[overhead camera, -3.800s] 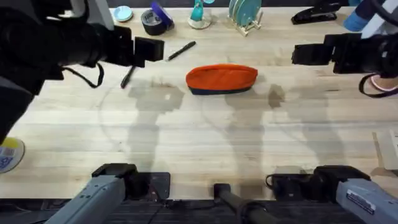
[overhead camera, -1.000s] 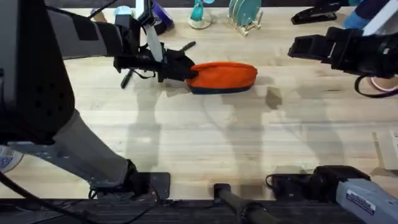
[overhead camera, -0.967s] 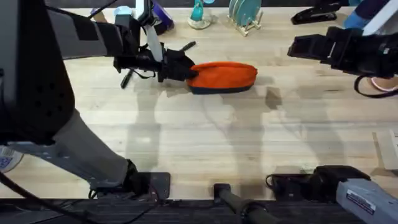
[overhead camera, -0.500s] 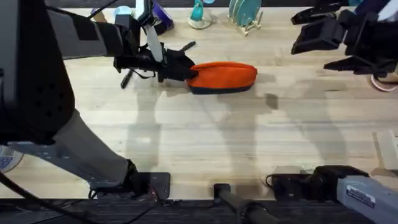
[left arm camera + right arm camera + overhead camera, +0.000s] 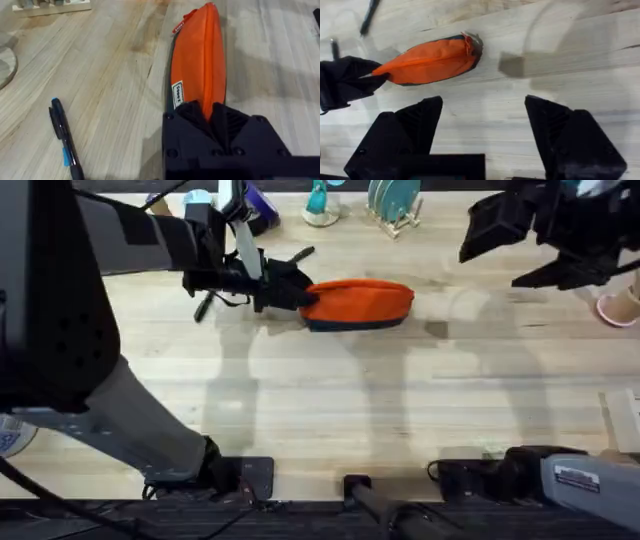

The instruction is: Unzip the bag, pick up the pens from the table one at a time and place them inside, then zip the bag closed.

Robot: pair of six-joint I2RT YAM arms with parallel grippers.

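**Pouch held at one end, zipper still shut: where this could slip**

The bench (image 5: pixel 330 410) carries everything, and its smooth plank top is the first hazard: nothing braces the bag (image 5: pixel 358 306) except one gripper. The bag lies on its side at the far middle of the bench, orange body up, navy strip along its near edge, zipper closed along the ridge.

The left gripper (image 5: pixel 300 292) is clamped onto the bag's left end; in the left wrist view its black fingers (image 5: pixel 197 116) pinch the orange fabric right where the zipper line runs into them. If that pinch covers the zipper pull, or holds fabric only on one side of the teeth, a tug from the other end would likely drag the whole bag rightward instead of parting the zipper.

The right gripper (image 5: pixel 515 245) hangs above the far right of the bench, well apart from the bag, its fingers spread wide and holding nothing. It would have to come down on the bag's right end, where a small red tab (image 5: pixel 468 40) shows. Coming in too low could shove the bag and twist it out of the left gripper's hold.

One pen (image 5: pixel 291 261) lies just beyond the left gripper, another pen (image 5: pixel 205 305) to its left. Either could be knocked and roll if the left arm shifts.
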